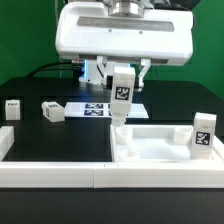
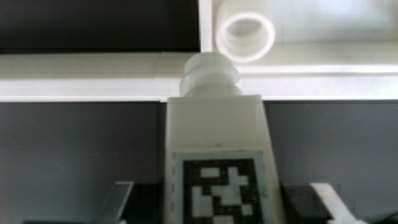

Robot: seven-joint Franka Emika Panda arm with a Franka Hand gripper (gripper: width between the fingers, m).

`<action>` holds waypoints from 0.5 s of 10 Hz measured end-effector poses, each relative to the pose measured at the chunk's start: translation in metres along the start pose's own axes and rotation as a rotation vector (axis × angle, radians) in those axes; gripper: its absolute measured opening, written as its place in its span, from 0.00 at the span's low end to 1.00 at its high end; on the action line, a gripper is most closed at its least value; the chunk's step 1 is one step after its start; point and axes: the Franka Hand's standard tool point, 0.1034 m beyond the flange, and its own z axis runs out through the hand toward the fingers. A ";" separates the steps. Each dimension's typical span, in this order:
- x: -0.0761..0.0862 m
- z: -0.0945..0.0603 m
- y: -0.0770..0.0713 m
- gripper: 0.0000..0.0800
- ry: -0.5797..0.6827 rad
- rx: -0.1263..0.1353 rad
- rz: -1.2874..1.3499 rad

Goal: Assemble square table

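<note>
No letters or brand names can be read; the only print is black-and-white square tags on the legs, plus several on the marker board [image 1: 98, 108]. Four legs are in sight. At the exterior view's left edge the first leg [image 1: 12, 108] sits by the white border rail [image 1: 50, 172]. The second leg [image 1: 52, 112] lies just to its right on the black tabletop [image 1: 60, 135], long axis level. In the middle the jaws are closed on the third leg [image 1: 121, 95] [image 2: 217, 150], gripping its two sides near the tagged top. Its long axis is upright, the tag faces the exterior camera, and the narrow rounded tip [image 2: 210, 73] points down at the panel's end nearer the exterior view's left. Whether the tip touches cannot be told. The one square panel [image 1: 165, 150] [image 2: 107, 60] lies flat, rim up, with a round corner hole [image 2: 246, 35] just beyond the tip. The fourth leg [image 1: 203, 135] stands upright at the panel's far right.
</note>
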 end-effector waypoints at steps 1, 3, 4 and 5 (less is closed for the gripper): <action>0.000 0.005 0.002 0.36 -0.002 -0.004 0.002; 0.008 0.013 -0.001 0.36 0.003 -0.003 0.002; 0.010 0.018 -0.005 0.36 0.003 -0.001 0.008; 0.010 0.026 -0.014 0.36 -0.001 0.003 0.011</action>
